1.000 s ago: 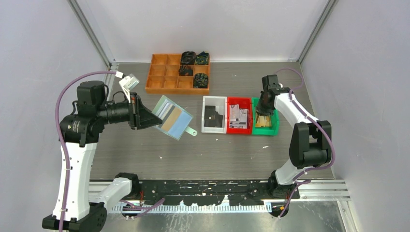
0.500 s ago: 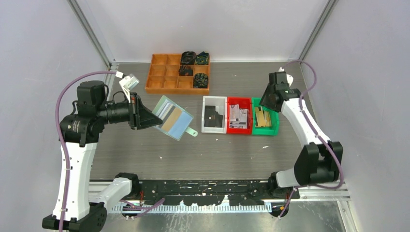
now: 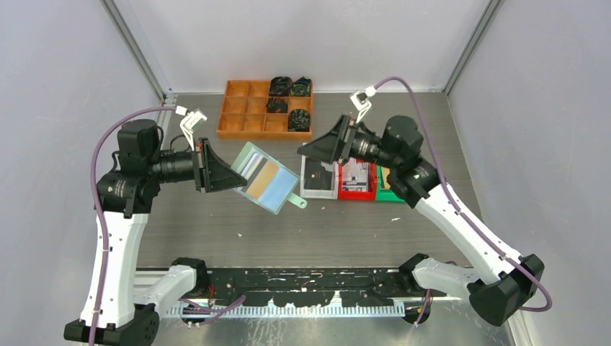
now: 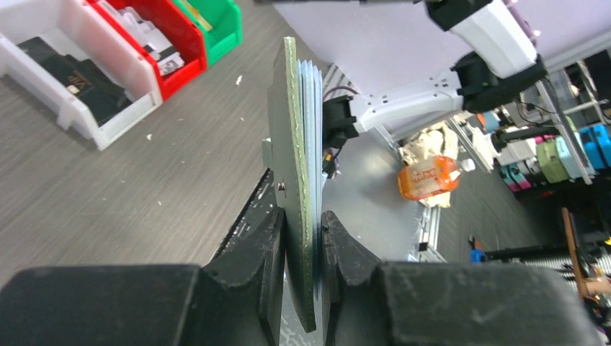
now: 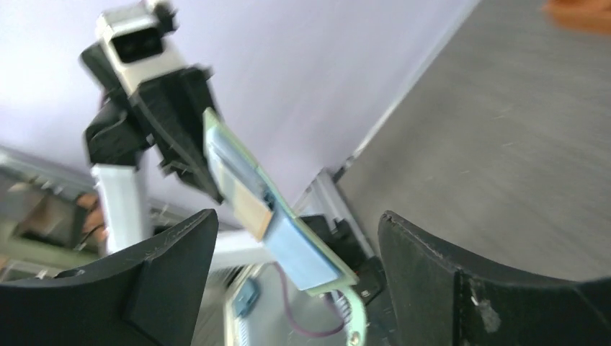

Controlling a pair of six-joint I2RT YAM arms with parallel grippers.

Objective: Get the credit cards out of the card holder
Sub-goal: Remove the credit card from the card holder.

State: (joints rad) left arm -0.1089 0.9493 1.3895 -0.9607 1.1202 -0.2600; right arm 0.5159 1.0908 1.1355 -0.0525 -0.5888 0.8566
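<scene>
Returning from the bins, the right gripper (image 3: 310, 148) has changed most in the last second. It was down in the green bin (image 4: 216, 21) with its jaws nearly together. It now hangs over the white bin (image 3: 318, 189), right of the table's (image 3: 216, 231) centre, and points left at the card holder (image 3: 268, 184). Its jaws stand wide with nothing between them, as the right wrist view confirms.

The left gripper (image 3: 230, 177) has not altered its grip. It is clamped narrow on the holder's left edge and holds it spread open, apparently clear of the surface left of centre. The holder has drifted slightly toward the right arm.

Credit cards (image 3: 264, 177) remain in the pockets: a tan one on top, with grey edges behind it. Cards already lie in the white bin and in the red bin (image 3: 355, 189).

Judgement: one drop-off is finished and the next extraction is starting. The task is part done, and the holder is not yet empty.
</scene>
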